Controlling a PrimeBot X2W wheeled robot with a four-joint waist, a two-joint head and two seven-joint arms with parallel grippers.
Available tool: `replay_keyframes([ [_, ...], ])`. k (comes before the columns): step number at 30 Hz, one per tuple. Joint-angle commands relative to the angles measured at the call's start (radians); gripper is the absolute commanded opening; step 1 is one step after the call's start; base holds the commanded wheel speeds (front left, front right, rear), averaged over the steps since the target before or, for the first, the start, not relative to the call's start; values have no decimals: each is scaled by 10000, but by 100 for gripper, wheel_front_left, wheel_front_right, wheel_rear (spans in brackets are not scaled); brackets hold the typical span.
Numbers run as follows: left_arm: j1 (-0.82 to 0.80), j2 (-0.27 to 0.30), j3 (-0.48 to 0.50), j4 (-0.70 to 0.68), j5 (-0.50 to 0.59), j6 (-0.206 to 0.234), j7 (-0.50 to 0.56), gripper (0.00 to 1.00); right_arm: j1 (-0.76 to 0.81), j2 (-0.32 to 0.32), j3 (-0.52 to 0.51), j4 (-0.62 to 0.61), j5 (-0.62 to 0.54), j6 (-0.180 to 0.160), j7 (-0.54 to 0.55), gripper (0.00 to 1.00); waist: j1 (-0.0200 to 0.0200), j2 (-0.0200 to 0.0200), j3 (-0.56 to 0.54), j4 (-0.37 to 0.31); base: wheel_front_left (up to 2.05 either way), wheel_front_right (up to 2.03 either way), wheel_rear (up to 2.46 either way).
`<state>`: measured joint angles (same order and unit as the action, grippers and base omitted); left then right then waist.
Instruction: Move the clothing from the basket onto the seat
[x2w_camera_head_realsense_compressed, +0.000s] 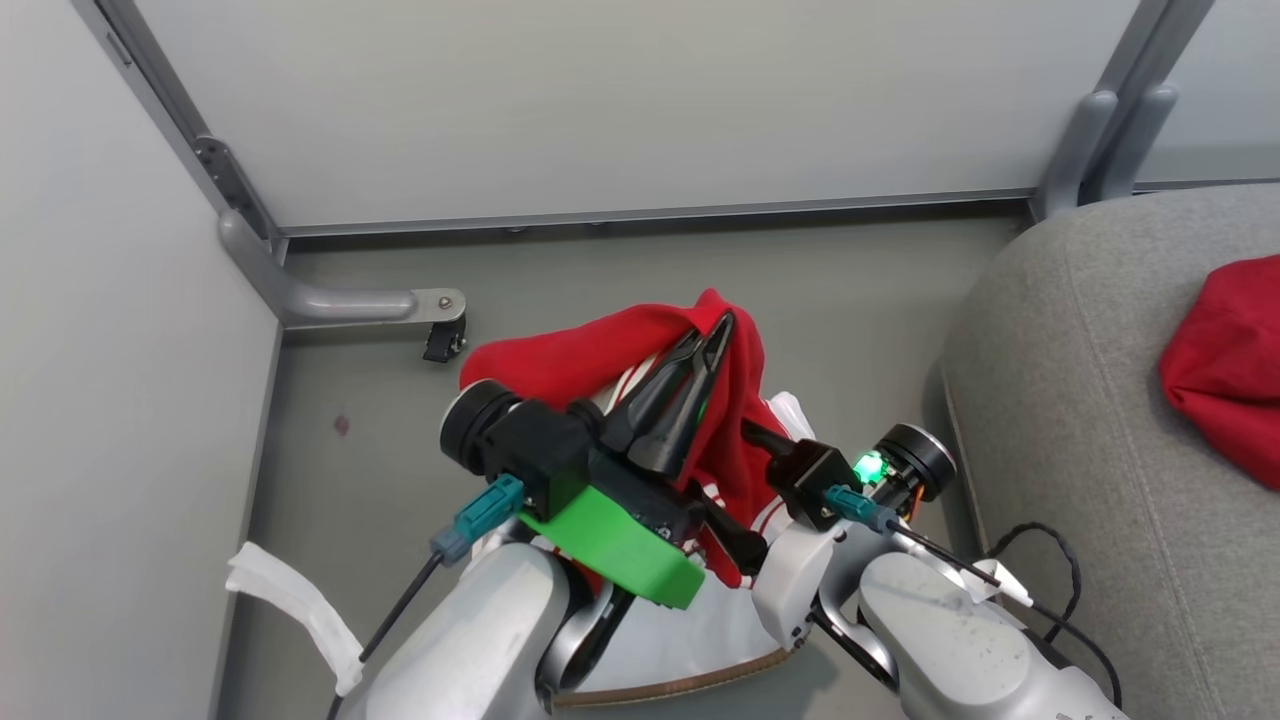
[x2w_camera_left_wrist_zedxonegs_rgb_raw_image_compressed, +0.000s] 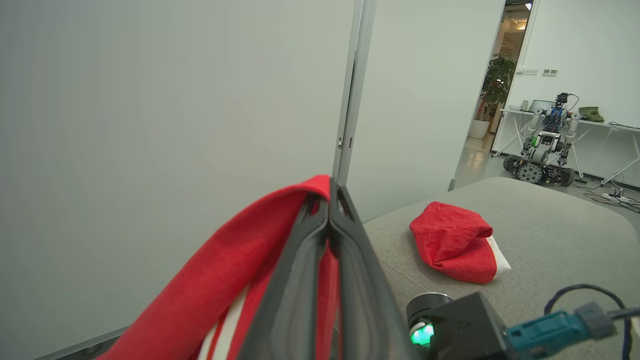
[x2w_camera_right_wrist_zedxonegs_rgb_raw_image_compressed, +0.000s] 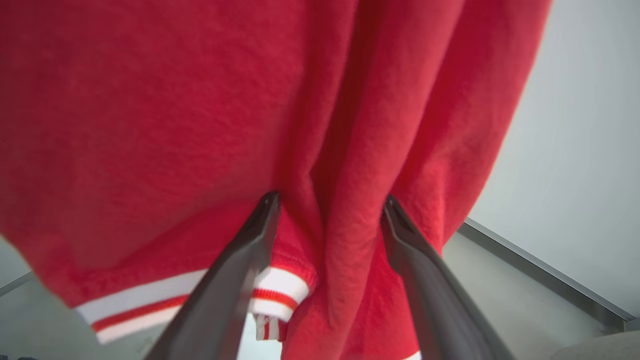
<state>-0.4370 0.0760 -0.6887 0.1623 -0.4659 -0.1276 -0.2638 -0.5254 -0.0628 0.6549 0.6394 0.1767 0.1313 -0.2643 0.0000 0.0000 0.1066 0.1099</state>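
Grip: the left gripper is pressed together on a fold of the red garment, which is pinched near its top and held up.
Free tool: the right gripper is spread wide, with a hanging fold of the same cloth lying between its two fingers; nothing is clamped there.
Garment: it is lifted above the basket and draped over the left fingers, its striped white trim hanging low. Whether the hem is fully out of the basket cannot be told.
Basket: it is seen low beneath both arms, with its brown rim and white lining showing.
Seat: it is placed to the robot's right, well apart from the lifted cloth.
Second red garment: it is already laid on the seat.
Step in hand: judged to be the carry, with the pick done and the transfer not yet made.
Next move: a regrasp over the basket is called for, with the right jaws closed on the hanging fold. The left jaws are then to be opened above the basket.
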Motion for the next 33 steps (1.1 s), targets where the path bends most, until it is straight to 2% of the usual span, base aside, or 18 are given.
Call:
replay_keyframes([
  [1,-227,-54,-69,-72,-82,-44,-11,0,8,7,-109,127,-69,-11,-2,100,0,0,53,132,0,0,0],
  [3,-299,-68,-163,-66,-85,-44,-11,0,73,36,-227,329,-73,-11,-2,100,0,0,76,228,0,0,0],
  [4,-340,-76,-203,-60,-100,-44,-11,0,105,57,-248,409,-36,-11,-2,44,0,0,83,270,0,0,0],
  [5,-383,-88,-245,-48,-125,-44,-11,0,121,79,-266,476,-24,-11,-2,0,0,0,89,312,0,0,0],
  [11,-341,-108,-174,86,-182,-44,-11,0,213,98,-430,529,306,-11,-2,0,0,0,121,456,0,0,0],
  [20,93,6,612,519,27,-44,-10,0,1025,101,-1579,-598,490,-11,-3,0,0,0,132,123,0,0,0],
  [21,168,19,738,592,91,-44,-10,36,1170,95,-1781,-842,535,-11,-3,0,0,0,134,35,0,0,0],
  [23,322,25,943,802,141,-44,-8,100,1427,96,-2137,-1326,599,-11,-3,0,0,0,154,-145,0,0,0],
  [33,796,175,1666,1499,491,-44,-10,100,2315,100,-3372,-3499,987,-11,-3,0,0,0,347,-1742,0,0,0],
])
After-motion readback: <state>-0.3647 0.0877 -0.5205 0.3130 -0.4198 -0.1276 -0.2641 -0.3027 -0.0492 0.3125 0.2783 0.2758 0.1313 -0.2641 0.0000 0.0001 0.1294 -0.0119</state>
